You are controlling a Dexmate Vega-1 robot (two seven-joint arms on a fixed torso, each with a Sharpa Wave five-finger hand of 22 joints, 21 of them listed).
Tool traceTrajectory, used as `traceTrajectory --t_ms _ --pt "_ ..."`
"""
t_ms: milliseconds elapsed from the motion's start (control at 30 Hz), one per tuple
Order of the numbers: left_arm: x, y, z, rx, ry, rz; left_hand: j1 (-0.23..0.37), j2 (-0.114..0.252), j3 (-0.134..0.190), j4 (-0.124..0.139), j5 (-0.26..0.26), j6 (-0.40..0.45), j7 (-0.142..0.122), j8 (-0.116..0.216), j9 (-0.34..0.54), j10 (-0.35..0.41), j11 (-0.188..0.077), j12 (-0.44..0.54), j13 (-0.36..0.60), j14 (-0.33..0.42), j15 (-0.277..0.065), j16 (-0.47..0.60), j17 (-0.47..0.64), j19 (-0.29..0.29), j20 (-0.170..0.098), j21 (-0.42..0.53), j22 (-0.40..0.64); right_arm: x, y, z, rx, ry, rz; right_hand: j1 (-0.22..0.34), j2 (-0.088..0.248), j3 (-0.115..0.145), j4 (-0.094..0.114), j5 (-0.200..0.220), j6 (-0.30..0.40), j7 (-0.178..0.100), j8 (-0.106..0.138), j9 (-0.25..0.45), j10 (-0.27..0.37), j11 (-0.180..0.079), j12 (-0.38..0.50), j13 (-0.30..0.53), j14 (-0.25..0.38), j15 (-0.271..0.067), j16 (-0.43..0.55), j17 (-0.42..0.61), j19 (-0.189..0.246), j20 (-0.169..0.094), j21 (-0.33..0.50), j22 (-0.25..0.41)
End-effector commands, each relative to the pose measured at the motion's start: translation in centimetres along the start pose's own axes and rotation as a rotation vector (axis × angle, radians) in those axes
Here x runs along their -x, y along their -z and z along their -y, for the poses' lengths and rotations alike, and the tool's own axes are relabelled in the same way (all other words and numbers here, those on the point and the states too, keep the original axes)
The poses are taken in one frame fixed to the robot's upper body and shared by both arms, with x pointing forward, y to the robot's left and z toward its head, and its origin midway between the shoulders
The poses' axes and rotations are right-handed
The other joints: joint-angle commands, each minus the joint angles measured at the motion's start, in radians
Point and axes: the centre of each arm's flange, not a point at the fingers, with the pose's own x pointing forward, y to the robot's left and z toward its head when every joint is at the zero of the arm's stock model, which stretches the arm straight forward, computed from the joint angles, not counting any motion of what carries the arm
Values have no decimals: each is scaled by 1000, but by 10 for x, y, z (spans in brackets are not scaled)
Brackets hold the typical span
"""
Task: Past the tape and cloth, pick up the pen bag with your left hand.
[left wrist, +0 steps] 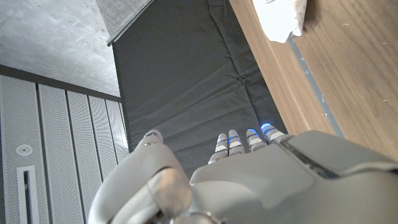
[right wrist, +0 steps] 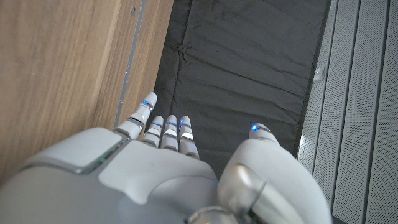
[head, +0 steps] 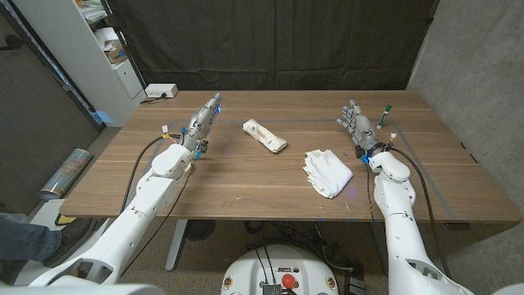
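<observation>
The pen bag point(head: 264, 136), a whitish elongated pouch, lies at an angle on the wooden table point(head: 246, 184), a little behind its middle. My left hand point(head: 202, 121) is to the left of it, well apart, with its fingers stretched toward the far edge and holding nothing. A crumpled white cloth point(head: 327, 171) lies right of centre, nearer the front. My right hand point(head: 358, 127) is behind the cloth at the right, fingers straight and empty. In the wrist views the left hand point(left wrist: 249, 180) and the right hand point(right wrist: 168, 174) both point at the black curtain.
A white box point(head: 161, 91) sits at the table's back left corner. A green-capped marker point(head: 383, 115) stands just right of my right hand. A white object point(left wrist: 280, 17) lies near the table's edge in the left wrist view. A shelf unit point(head: 98, 49) stands beyond the left side.
</observation>
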Motion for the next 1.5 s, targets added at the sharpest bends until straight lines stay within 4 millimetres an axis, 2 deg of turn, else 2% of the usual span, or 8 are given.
traceTrajectory --t_ms 33,667,1500 --pt "0 -12 2 -102 -9 17 8 6 3 -5 0 4 1 6 3 0 0 8 0 4 0 6 6 1 8 -8 5 -2 -2 1 4 6 1 1 5 -4 -1 7 8 -2 5 1 3 5 7 0 5 5 7 1 5 -1 -2 4" --pt "-7 -28 13 -271 8 43 13 9 4 -10 -1 4 -2 5 4 3 -3 9 -7 7 -1 6 5 -3 14 -17 6 -3 1 3 -10 18 5 -1 6 -6 -2 9 11 -2 5 1 5 5 8 -3 6 7 7 -3 6 0 -12 5" --pt "-9 -37 15 -387 38 75 48 7 9 -37 1 -19 -9 -1 4 -14 -7 3 -16 -7 -3 -1 4 -23 19 -38 6 -5 0 3 -7 26 8 -3 8 -10 -3 12 13 -2 4 1 7 5 7 -5 7 8 7 -8 11 0 -23 5"
